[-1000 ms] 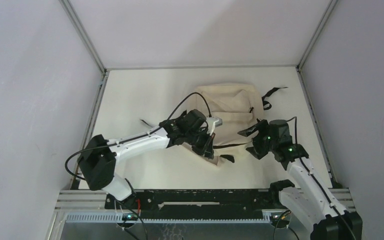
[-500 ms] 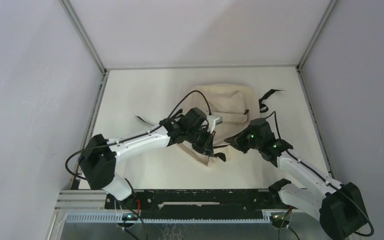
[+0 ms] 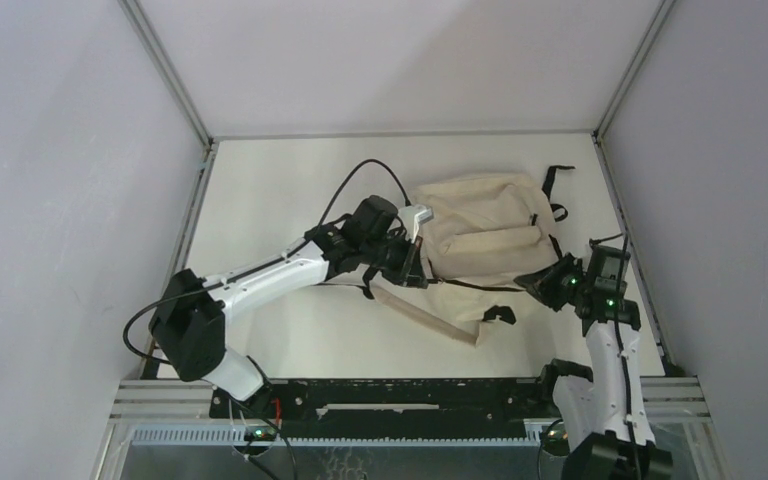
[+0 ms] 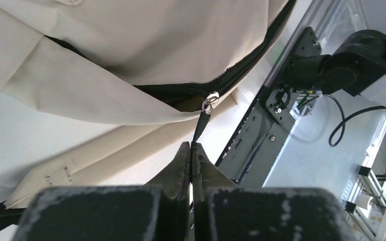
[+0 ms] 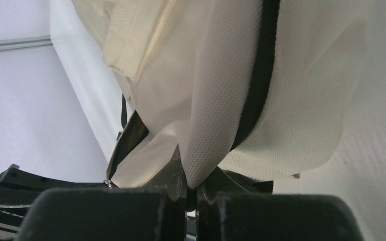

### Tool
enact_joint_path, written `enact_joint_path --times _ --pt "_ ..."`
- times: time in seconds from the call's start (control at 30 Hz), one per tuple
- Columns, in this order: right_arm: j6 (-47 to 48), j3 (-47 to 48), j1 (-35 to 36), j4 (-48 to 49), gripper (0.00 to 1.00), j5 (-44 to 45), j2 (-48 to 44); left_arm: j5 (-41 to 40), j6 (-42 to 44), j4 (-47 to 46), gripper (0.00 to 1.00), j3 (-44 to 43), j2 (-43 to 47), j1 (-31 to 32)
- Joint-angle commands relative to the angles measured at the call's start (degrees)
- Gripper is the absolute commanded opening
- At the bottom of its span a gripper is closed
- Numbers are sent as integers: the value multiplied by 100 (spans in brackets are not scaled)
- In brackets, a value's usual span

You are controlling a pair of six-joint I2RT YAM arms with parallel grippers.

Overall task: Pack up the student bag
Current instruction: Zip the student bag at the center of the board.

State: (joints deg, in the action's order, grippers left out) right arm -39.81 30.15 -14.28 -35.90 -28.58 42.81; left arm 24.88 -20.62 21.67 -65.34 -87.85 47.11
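Nearest the arm bases, a padded cream shoulder strap (image 3: 428, 316) lies flat on the white table (image 3: 290, 340). Just beyond it, the right gripper (image 5: 193, 190) is clamped on a fold of cream fabric at the near right corner of the student bag (image 3: 480, 225). The left gripper (image 4: 190, 150) is pinched tight on the black zipper pull (image 4: 200, 125) at the bag's left side. The bag lies mid-table, with a black strap (image 3: 558, 180) at its far right edge.

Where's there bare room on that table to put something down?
Bare table: far-left, between side wall and left arm; along the back wall beyond the student bag; and near-left by the rail. Middle-right is crowded: left end effector and right end effector grip the bag.
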Motion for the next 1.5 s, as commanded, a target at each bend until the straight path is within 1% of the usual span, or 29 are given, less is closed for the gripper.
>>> enact_joint_path --times 0.0,0.03,0.07,0.13,0.17,0.23,0.33,0.4,0.43,0.5,0.57,0.67,0.77,0.8,0.83,0.9,0.93,1.03,1.2,1.27,1.3,1.33,1.37,1.43,1.47 --pt "950 382 -671 182 14 -34 395 140 19 285 0 -282 13 -203" --pt "906 473 -661 172 31 -101 448 207 -7 263 0 -346 -28 -195" --pt "837 551 -632 133 43 -118 441 238 -19 253 0 -396 -64 -194" --pt "713 674 -468 92 59 -79 262 286 1 250 0 -449 -108 -188" --pt "622 733 -346 35 64 37 124 316 5 258 0 -453 -144 -180" --pt "496 880 92 -117 72 489 -199 374 0 244 0 -444 -211 -178" --pt "496 1059 792 -295 73 957 -568 444 -26 222 0 -421 -285 -176" --pt "656 1095 1436 -205 72 1158 -753 481 -51 207 0 -410 -317 -185" --pt "747 1105 1795 -129 70 1304 -799 483 -54 206 0 -409 -334 -197" --pt "1137 1118 2614 121 64 1517 -845 516 -79 198 0 -386 -366 -239" --pt "1518 1145 3562 397 64 1997 -882 590 -84 184 0 -339 -382 -267" --pt "1982 1194 4953 831 70 2726 -779 667 -125 121 0 -241 -347 -280" --pt "2823 1218 5882 1173 76 3128 -359 732 -192 18 0 -110 -294 -306" --pt "3097 1274 6194 1147 78 3555 -54 743 -211 -2 0 -88 -267 -311" --pt "3552 1393 6481 1080 80 3835 209 752 -214 0 0 -80 -260 -320" --pt "4117 1492 6964 1060 83 4558 680 778 -214 -2 0 -67 -250 -334" --pt "4356 1520 7091 1090 84 4770 887 799 -214 -8 0 -65 -246 -335" --pt "4866 1545 7150 1205 85 4850 1340 875 -214 -12 0 -75 -252 -344" --pt "5146 1371 7056 1302 82 4820 1825 912 -214 -12 0 -58 -219 -375" --pt "5142 1258 7020 1384 76 4777 1911 934 -214 -22 0 -51 -223 -394" --pt "5121 1178 7011 1426 71 4782 1911 955 -213 -19 0 -49 -223 -404" --pt "5077 1136 7010 1435 61 4790 1901 969 -222 -29 0 -45 -221 -418" --pt "5026 1101 6997 1422 48 4803 1887 992 -223 -38 0 -45 -223 -434" --pt "4980 1030 6975 1352 25 4738 1838 1087 -253 -66 0 -53 -255 -479" --pt "4971 990 6974 1312 16 4678 1804 1123 -257 -76 0 -72 -277 -494"
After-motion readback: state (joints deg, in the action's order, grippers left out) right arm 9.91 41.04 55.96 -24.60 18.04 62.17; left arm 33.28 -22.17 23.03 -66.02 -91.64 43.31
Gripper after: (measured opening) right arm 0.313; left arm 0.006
